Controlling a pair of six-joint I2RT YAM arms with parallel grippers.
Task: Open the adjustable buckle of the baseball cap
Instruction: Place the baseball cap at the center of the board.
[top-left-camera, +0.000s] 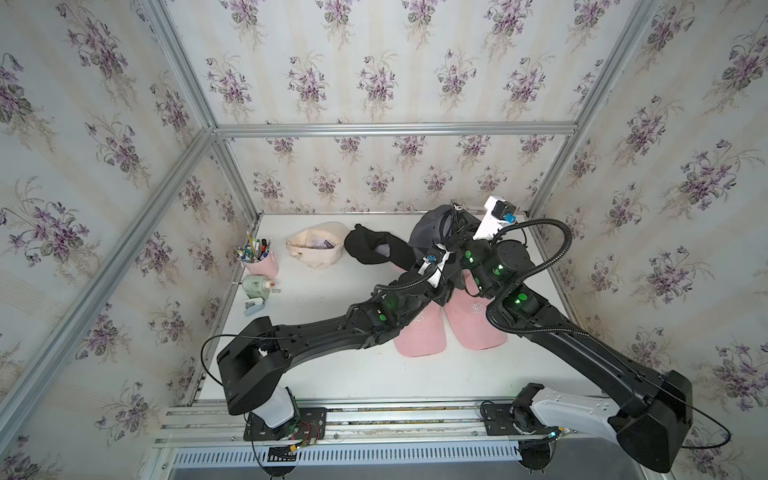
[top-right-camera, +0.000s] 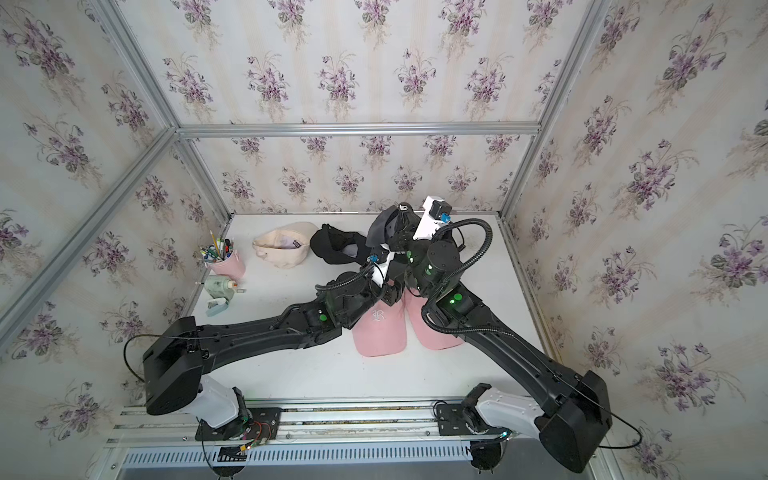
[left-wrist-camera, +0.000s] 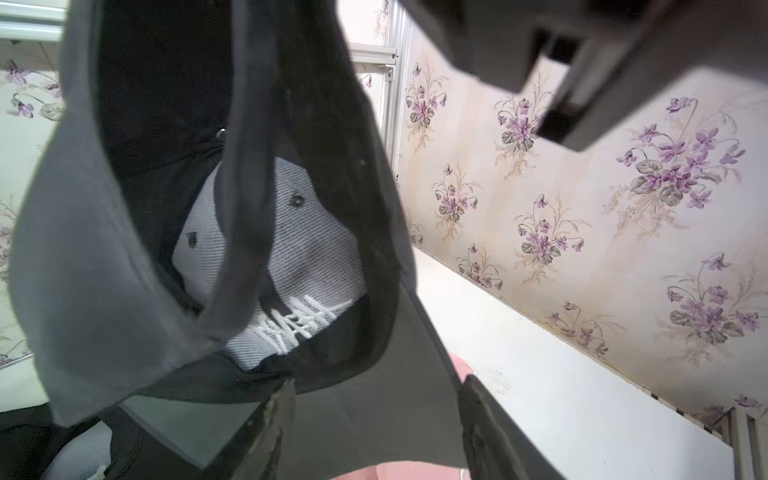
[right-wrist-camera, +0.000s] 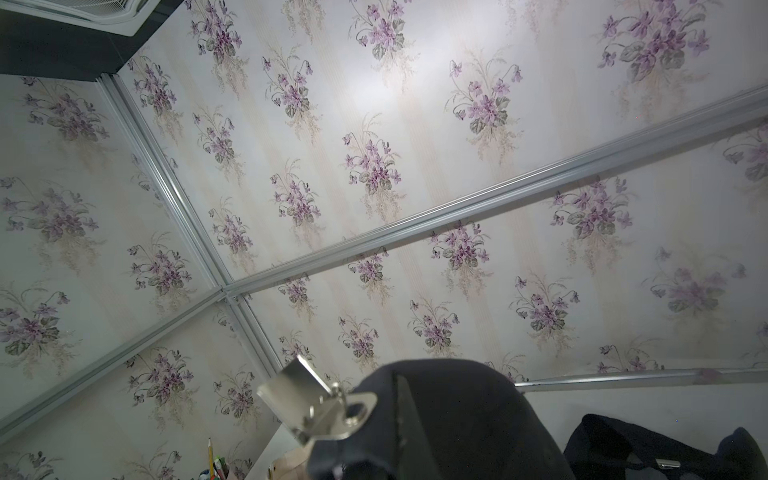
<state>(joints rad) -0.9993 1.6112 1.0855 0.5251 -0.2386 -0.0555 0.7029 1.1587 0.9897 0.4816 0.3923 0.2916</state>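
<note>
A dark grey baseball cap hangs in the air at the back right of the table. My right gripper points upward and is shut on the cap's rear strap; dark fabric drapes over its fingers. The silver metal buckle sits on that strap beside the gripper, its flap tilted up. My left gripper is just below the cap, looking into its mesh-lined inside. Its fingers stand apart, with the flat brim lying across the gap behind them.
A cream cap and a black cap lie at the back. Two pink caps lie under my forearms. A pink pen cup, a small bottle and a stapler stand along the left edge.
</note>
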